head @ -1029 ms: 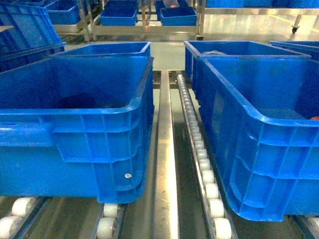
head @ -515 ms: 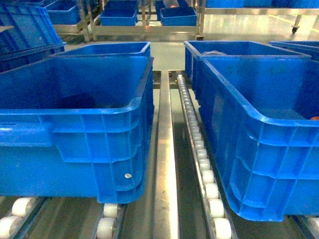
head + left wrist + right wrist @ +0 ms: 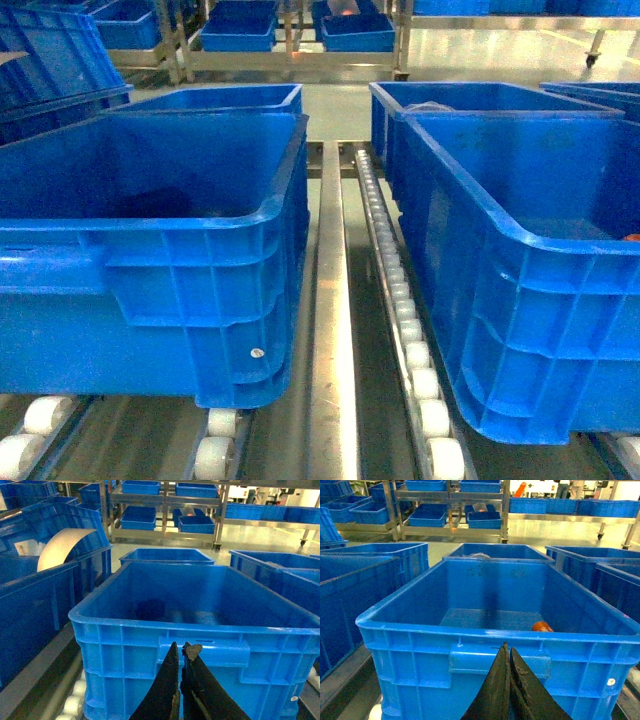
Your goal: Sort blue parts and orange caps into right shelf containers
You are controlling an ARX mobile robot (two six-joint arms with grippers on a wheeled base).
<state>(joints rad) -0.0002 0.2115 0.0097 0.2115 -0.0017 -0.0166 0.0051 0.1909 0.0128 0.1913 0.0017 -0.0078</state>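
Both grippers are pressed together and hold nothing: your left gripper point(image 3: 181, 652) sits at the bottom centre of its wrist view, just short of the near wall of the left crate point(image 3: 150, 635), and your right gripper point(image 3: 507, 652) likewise faces the right crate point(image 3: 420, 630). An orange cap point(image 3: 541, 626) already lies on that crate's floor, right of centre. In the head view the crates flank a roller track point(image 3: 400, 300). You appear to be between picks; next, I judge, you need to find a loose part and spread a gripper.
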